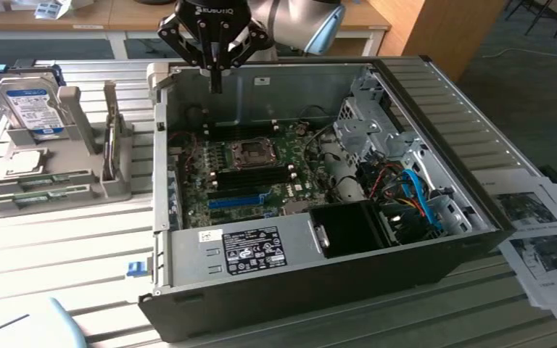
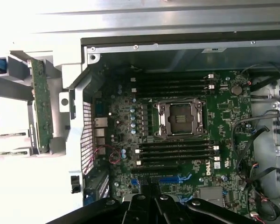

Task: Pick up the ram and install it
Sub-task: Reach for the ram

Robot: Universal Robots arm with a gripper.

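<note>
Two ram sticks [image 1: 43, 180] lie flat in a grey holder [image 1: 104, 188] on the exterior view's left, outside the open computer case [image 1: 336, 283]; they also appear as pale green strips, the ram [image 2: 8, 135], in the wrist view. My gripper [image 1: 217, 88] hangs over the case's inside, above the motherboard [image 1: 249, 167], shut with nothing between its fingers. It is well apart from the ram. Black memory slots [image 2: 175, 151] flank the processor socket [image 2: 179, 117]. The gripper's black linkage [image 2: 151, 207] is visible in the wrist view.
A hard drive [image 1: 29, 105] with a blue-white label stands in the holder's back. A green card [image 2: 41, 112] stands upright in the rack beside the case wall. Cables and a drive cage [image 1: 376, 123] crowd the case's right side. Papers [image 1: 539, 232] lie on the exterior view's right.
</note>
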